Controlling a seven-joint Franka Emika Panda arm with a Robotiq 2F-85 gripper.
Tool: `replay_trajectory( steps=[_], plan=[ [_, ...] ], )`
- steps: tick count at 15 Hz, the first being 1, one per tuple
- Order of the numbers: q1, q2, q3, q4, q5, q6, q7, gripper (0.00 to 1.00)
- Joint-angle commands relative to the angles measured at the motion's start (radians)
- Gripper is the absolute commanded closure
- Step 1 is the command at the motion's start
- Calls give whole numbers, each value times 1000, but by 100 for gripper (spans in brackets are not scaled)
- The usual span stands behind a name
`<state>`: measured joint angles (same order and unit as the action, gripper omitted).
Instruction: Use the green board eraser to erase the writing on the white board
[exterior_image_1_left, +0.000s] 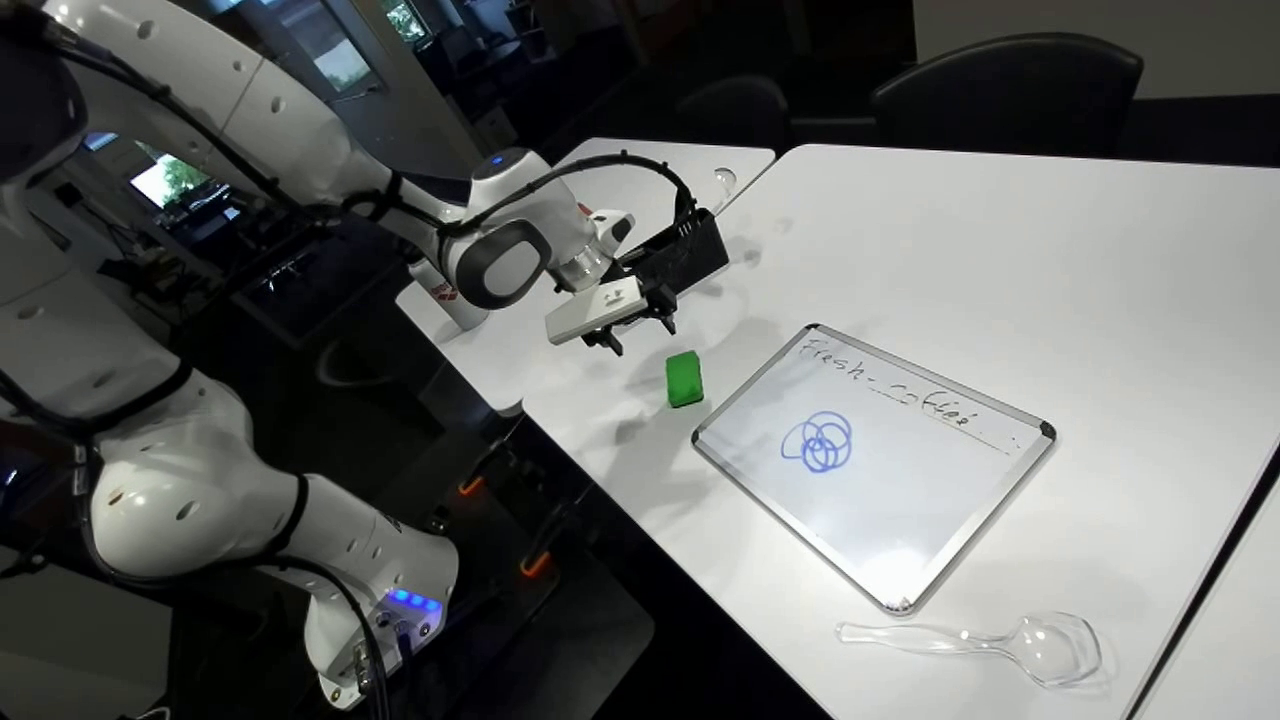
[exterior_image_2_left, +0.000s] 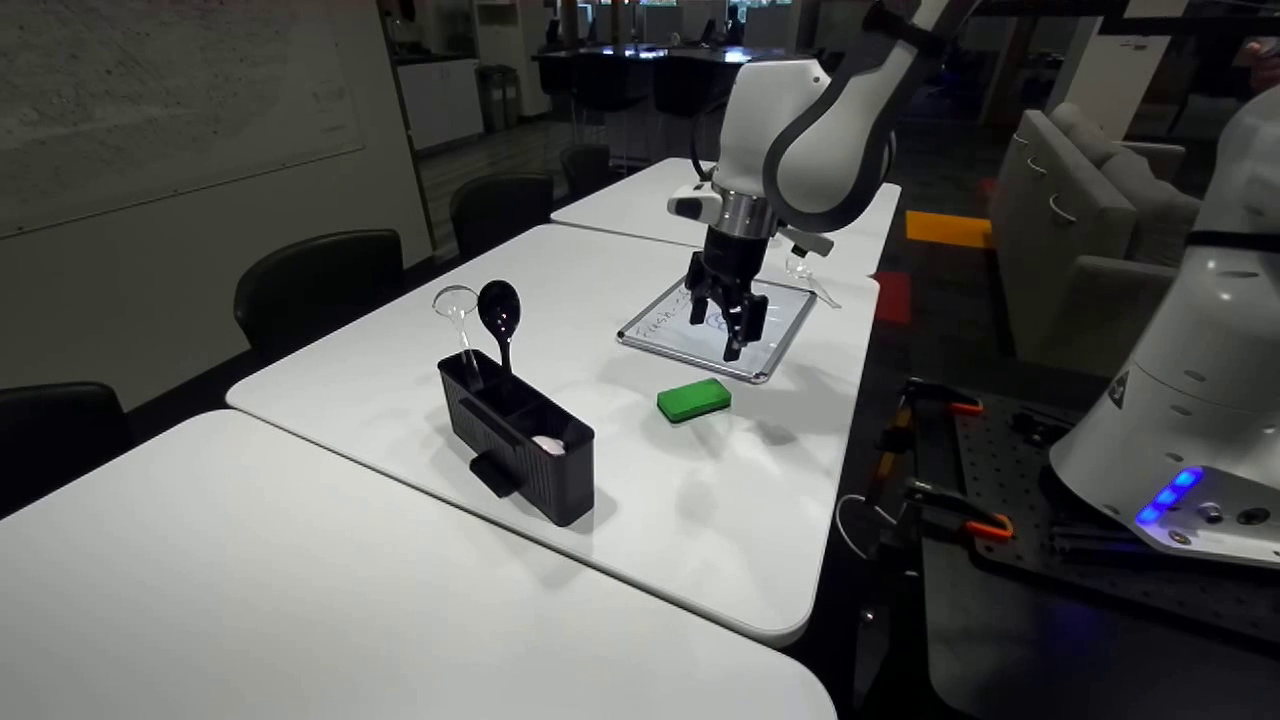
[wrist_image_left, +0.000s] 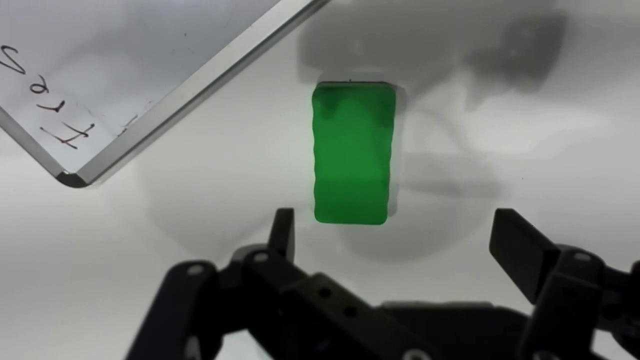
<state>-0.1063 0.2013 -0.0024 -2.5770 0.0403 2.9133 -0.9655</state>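
Observation:
The green board eraser (exterior_image_1_left: 685, 379) lies flat on the white tabletop, apart from the white board (exterior_image_1_left: 900, 510). It also shows in an exterior view (exterior_image_2_left: 694, 399) and in the wrist view (wrist_image_left: 353, 155). The board lies flat, with a blue circled scribble (exterior_image_1_left: 825, 441) and a line of dark handwritten text (exterior_image_1_left: 845, 367) along one side. In the wrist view, part of the text (wrist_image_left: 66, 136) shows near a corner. My gripper (wrist_image_left: 394, 215) is open and empty, above the table. In the wrist view, the eraser lies ahead of the fingertips, nearer the left finger. The gripper (exterior_image_2_left: 718, 338) partly covers the board.
A clear ladle (exterior_image_1_left: 1055, 650) lies beside the board. A black utensil holder (exterior_image_2_left: 515, 430) with a clear spoon and a black spoon (exterior_image_2_left: 499, 312) stands on the table. A table edge (exterior_image_2_left: 845, 480) faces the robot base. Black chairs (exterior_image_2_left: 320, 290) stand along the far side.

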Motion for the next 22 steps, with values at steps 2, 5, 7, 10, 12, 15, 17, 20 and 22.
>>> replay_trajectory(
  steps=[2, 5, 7, 10, 12, 15, 17, 20, 22],
  plan=[
    [-18, 64, -19, 37, -84, 19, 87, 0],
    [-32, 103, -19, 63, -114, 16, 113, 0],
    [-39, 129, -15, 81, -125, 14, 117, 0],
    [-44, 166, -11, 105, -145, 12, 133, 0],
    [-37, 189, -17, 118, -162, 14, 149, 0],
    [-30, 221, -20, 136, -197, 17, 180, 0],
    [-12, 242, -34, 147, -226, 25, 212, 0],
    [13, 273, -52, 162, -278, 39, 274, 0],
    [22, 290, -57, 171, -307, 46, 306, 0]
  ],
)
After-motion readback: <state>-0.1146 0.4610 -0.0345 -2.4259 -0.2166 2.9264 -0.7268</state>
